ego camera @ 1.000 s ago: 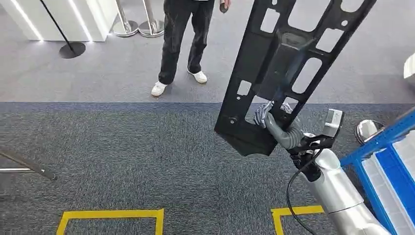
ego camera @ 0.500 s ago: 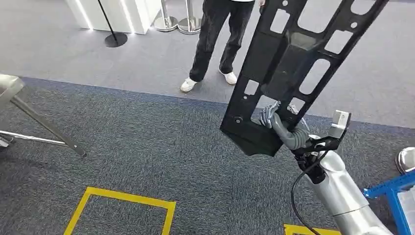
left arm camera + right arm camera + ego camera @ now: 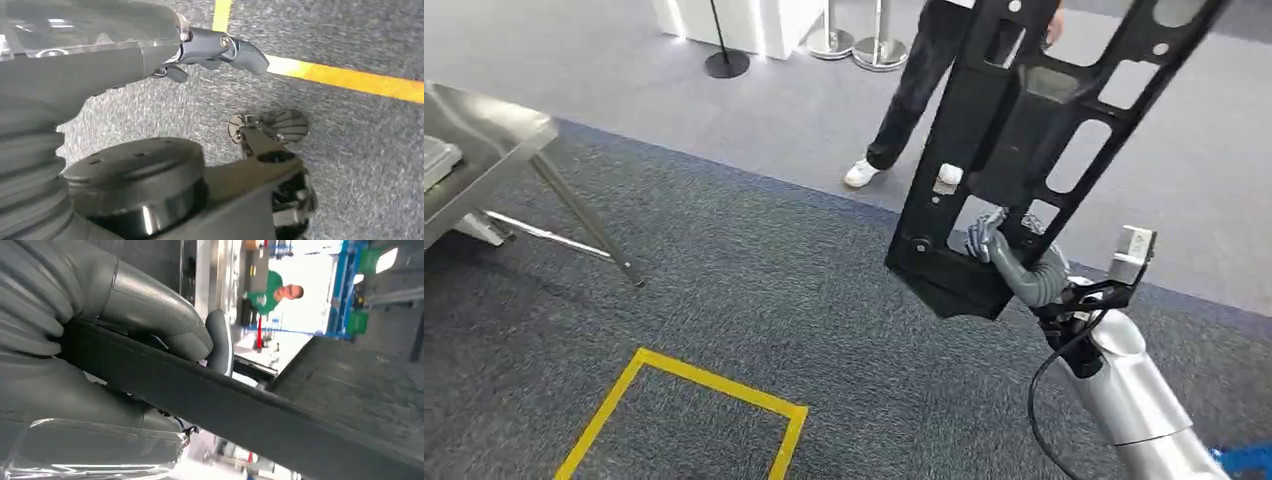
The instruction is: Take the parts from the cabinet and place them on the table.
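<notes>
Black slotted part (image 3: 1024, 140) held upright, gripped near its lower end by right hand (image 3: 996, 243).

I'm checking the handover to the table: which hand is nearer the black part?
The right. The right hand grips the black part near its lower end; the left hand hangs down over the carpet, holding nothing.

The part was a long black plastic panel (image 3: 1034, 130), flat and frame-like, pierced by rectangular and rounded cutouts, with a raised solid block down its middle and a solid slab at its lower end. It stood tilted, its upper end leaning to the right, held aloft over the grey carpet. The right hand (image 3: 999, 245) gripped it near the lower end, fingers (image 3: 220, 340) wrapped over its edge.
</notes>
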Controlling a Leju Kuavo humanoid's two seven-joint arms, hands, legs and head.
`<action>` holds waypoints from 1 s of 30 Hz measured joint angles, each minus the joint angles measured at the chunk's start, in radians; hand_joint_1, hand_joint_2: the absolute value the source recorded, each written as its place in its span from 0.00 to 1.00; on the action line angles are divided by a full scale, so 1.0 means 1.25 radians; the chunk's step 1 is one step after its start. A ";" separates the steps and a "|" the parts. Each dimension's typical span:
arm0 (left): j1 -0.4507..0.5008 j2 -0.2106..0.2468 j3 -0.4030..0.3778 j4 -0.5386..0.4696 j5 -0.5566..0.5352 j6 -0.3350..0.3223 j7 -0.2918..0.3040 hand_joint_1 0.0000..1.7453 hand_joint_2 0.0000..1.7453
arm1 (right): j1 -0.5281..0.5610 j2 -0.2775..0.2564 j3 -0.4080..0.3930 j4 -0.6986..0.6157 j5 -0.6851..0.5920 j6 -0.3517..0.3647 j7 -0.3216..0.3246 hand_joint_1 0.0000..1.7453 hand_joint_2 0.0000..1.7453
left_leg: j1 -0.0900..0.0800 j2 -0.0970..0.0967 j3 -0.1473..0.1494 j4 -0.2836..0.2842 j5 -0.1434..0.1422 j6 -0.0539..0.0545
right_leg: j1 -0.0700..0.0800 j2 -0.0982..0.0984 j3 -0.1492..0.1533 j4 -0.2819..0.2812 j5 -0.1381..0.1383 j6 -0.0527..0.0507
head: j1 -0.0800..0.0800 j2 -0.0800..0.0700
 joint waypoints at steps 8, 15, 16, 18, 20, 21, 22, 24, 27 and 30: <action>0.009 0.000 0.001 0.000 0.000 0.001 -0.004 0.00 1.00 | -0.041 0.021 0.009 0.021 0.005 0.007 0.000 1.00 1.00 | 0.004 -0.072 -0.021 0.011 0.002 -0.036 | -0.012 0.032 0.087 -0.202 0.080 -0.023 | 0.000 0.000; 0.012 0.000 0.002 0.000 0.003 0.003 -0.008 0.00 1.00 | -0.046 0.025 0.011 0.035 -0.002 0.020 -0.005 1.00 1.00 | 0.007 0.035 -0.124 0.229 -0.079 -0.051 | 0.004 -0.038 0.094 -0.205 0.075 -0.039 | -0.002 0.000; 0.013 0.000 0.002 0.000 0.006 0.003 -0.009 0.00 1.00 | -0.047 0.026 0.011 0.036 -0.003 0.021 -0.005 1.00 1.00 | 0.007 0.038 -0.092 0.170 -0.046 -0.048 | 0.005 -0.047 0.097 -0.204 0.073 -0.038 | -0.002 0.000; 0.015 0.001 0.004 0.000 0.010 0.004 -0.014 0.00 1.00 | -0.050 0.029 0.013 0.039 -0.004 0.021 -0.006 1.00 1.00 | 0.001 0.075 -0.017 0.024 0.003 -0.034 | 0.007 -0.063 0.105 -0.205 0.068 -0.036 | -0.002 0.000; 0.016 0.001 0.008 0.000 0.016 0.004 -0.015 0.00 1.00 | -0.053 0.035 0.020 0.044 -0.004 0.023 -0.008 1.00 1.00 | -0.009 0.084 -0.011 0.010 -0.007 -0.023 | 0.014 -0.075 0.105 -0.206 0.066 -0.027 | -0.002 0.000; 0.021 0.002 0.010 0.000 0.018 0.003 -0.013 0.00 1.00 | -0.057 0.044 0.028 0.048 -0.002 0.024 -0.008 1.00 1.00 | -0.011 0.076 -0.014 0.010 -0.007 -0.022 | 0.014 -0.083 0.106 -0.206 0.065 -0.024 | -0.002 0.000; 0.027 0.002 0.013 0.000 0.018 0.002 -0.009 0.00 1.00 | -0.062 0.055 0.037 0.055 0.001 0.024 -0.008 1.00 1.00 | -0.012 0.070 -0.015 0.010 -0.008 -0.019 | 0.015 -0.089 0.108 -0.210 0.066 -0.021 | -0.002 0.000; 0.032 0.003 0.017 0.000 0.018 0.001 -0.004 0.00 1.00 | -0.079 0.074 0.052 0.068 0.006 0.023 -0.009 1.00 1.00 | -0.003 0.057 -0.004 -0.010 0.004 -0.008 | 0.009 -0.061 0.110 -0.201 0.055 -0.012 | -0.001 0.000; 0.028 0.004 0.020 0.000 0.017 0.000 -0.007 0.00 1.00 | -0.092 0.081 0.065 0.085 0.010 0.019 -0.011 1.00 1.00 | -0.001 0.030 -0.005 -0.012 0.007 -0.001 | 0.007 -0.002 0.031 -0.039 -0.030 -0.007 | -0.001 0.000; 0.030 0.004 0.020 0.000 0.014 0.000 -0.009 0.00 1.00 | -0.092 0.083 0.072 0.096 0.011 0.019 -0.010 1.00 1.00 | -0.001 0.008 -0.005 -0.010 0.007 -0.001 | 0.006 0.000 -0.016 0.046 -0.046 -0.003 | -0.001 0.000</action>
